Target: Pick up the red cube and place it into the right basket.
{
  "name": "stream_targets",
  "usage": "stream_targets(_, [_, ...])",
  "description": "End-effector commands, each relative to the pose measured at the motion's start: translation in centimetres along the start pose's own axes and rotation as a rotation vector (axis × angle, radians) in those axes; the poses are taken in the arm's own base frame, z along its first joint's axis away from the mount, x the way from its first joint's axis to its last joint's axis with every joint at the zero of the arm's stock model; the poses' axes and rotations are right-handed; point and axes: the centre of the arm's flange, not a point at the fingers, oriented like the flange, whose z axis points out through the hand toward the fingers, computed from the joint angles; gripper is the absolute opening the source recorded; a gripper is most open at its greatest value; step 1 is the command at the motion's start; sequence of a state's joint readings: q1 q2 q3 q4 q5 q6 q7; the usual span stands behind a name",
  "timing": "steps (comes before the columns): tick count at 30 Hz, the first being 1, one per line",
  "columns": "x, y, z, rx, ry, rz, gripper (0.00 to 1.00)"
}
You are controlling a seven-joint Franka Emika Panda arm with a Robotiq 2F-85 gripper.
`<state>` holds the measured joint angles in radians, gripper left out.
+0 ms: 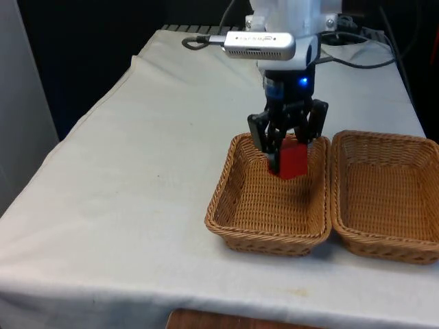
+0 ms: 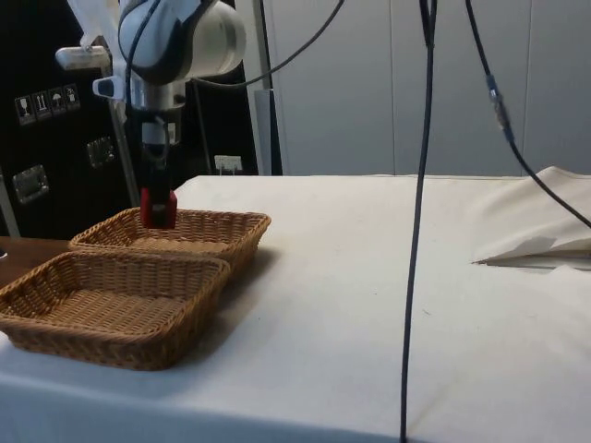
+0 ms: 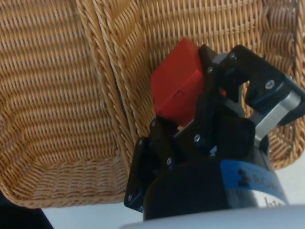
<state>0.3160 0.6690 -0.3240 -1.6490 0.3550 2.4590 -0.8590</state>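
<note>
- Front view, centre right of the frame: a small red cube (image 1: 293,159) hangs clamped between the two fingers of the black two-finger gripper (image 1: 288,154), lifted clear of the weave below it.
- Side view, upper left of the frame: the red cube (image 2: 159,209) sits at the tip of the black two-finger gripper (image 2: 159,205), roughly level with the rim of the farther basket.
- Wrist view: the red cube (image 3: 177,87) is pinched at an angle in the black two-finger gripper (image 3: 190,102), with a basket wall running just beside it.
- Beneath the cube lies a shallow rectangular woven wicker basket (image 1: 226,184), the one nearer the front view's left; the cube hovers over its far end.
- A second, matching woven wicker basket (image 1: 418,147) stands touching it on the front view's right, with nothing in it.
- Both baskets rest on a table under a white cloth (image 1: 130,178).
- Progress, as a judgement: the pick is done; the placing is not. If the target is the basket on the front view's right, a sideways carry and a release remain.
</note>
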Motion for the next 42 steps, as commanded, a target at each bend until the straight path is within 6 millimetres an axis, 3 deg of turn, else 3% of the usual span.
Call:
stream_targets(1, [0.2, -0.1, 0.3, 0.001, 0.017, -0.003, 0.02])
stream_targets(5, [0.4, -0.5, 1.6, 0.002, 0.028, -0.002, 0.02])
stream_targets(6, [0.2, -0.4, 1.1, -0.001, 0.012, -0.001, 0.02])
stream_targets(12, [0.5, -1.0, 3.7, 0.013, 0.029, 0.007, 0.02])
stream_targets(24, [0.8, -1.1, 4.4, 0.012, 0.021, 0.008, 0.04])
stream_targets(33, [0.9, -1.2, 4.4, 0.011, 0.020, 0.008, 0.93])
stream_targets(34, [0.9, -1.2, 4.5, 0.011, 0.019, 0.008, 0.98])
stream_targets(42, [0.9, -1.2, 4.5, 0.011, 0.019, 0.007, 1.00])
